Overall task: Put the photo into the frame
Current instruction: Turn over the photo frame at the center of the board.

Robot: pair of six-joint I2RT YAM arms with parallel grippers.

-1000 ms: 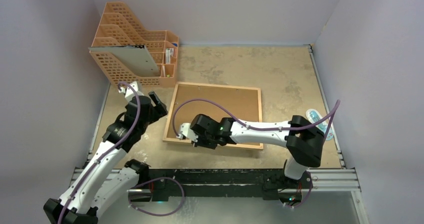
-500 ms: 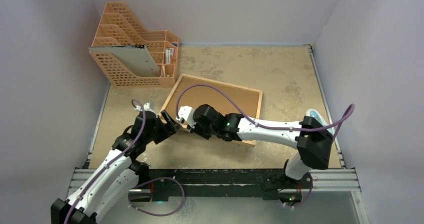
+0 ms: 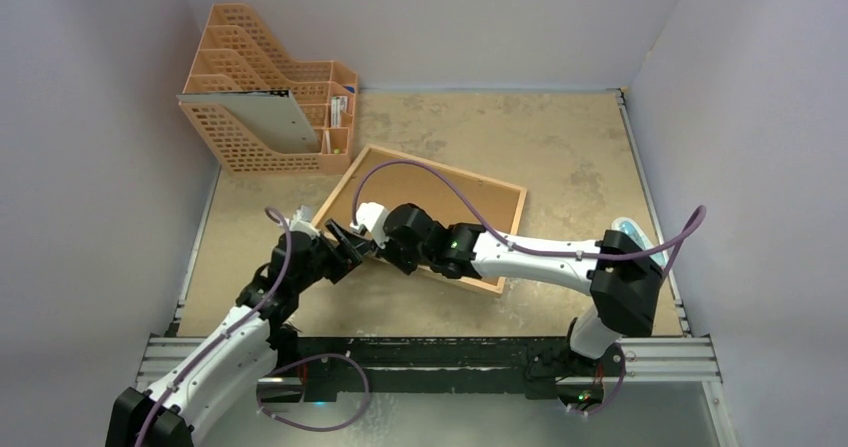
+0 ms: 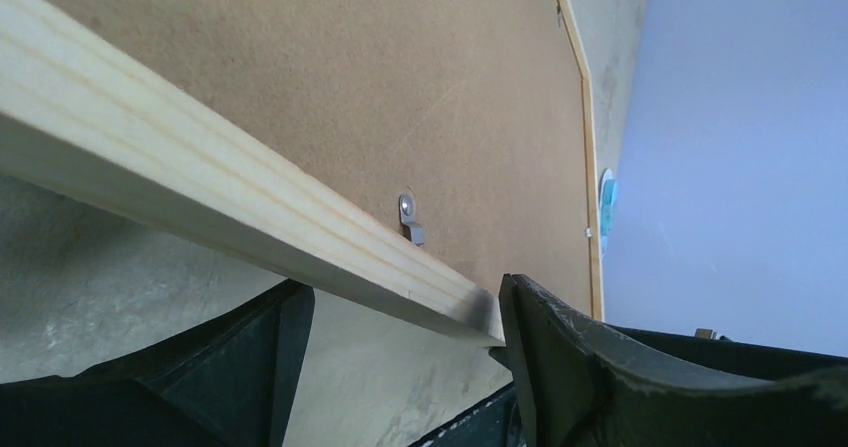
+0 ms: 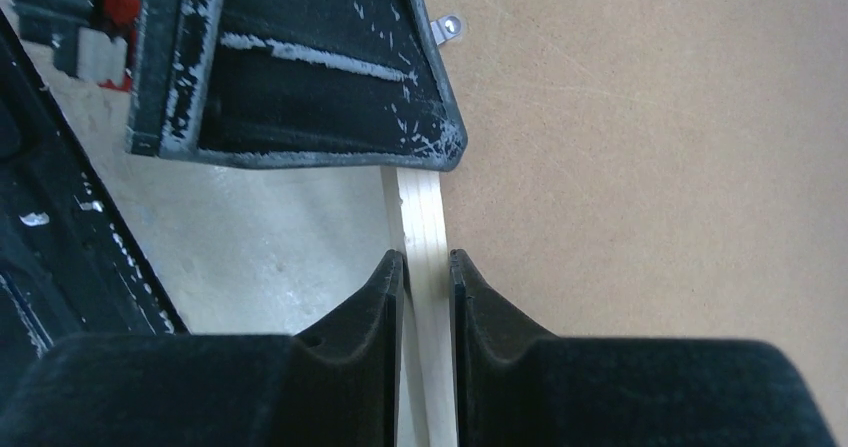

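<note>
We are seeing a white left arm [image 3: 215, 352] and right arm [image 3: 540, 257] with black joints, purple cables [image 3: 404, 164] looping behind black fingers [image 5: 300, 87] showing white scuffs.

Smooth pale wood frame [image 4: 200, 172]; matt brown hardboard backing [image 4: 350, 77].

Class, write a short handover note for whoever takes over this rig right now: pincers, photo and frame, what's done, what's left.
Right pincer: shut on the near-left wooden edge of the frame.
Left pincer: open, straddling that edge alongside, not gripping.
Frame: back up, skewed; brown backing board fitted.
Photo: not seen in any view.
Done: frame gripped only.
Left: find the photo, remove the backing, lay it in, refit.
</note>
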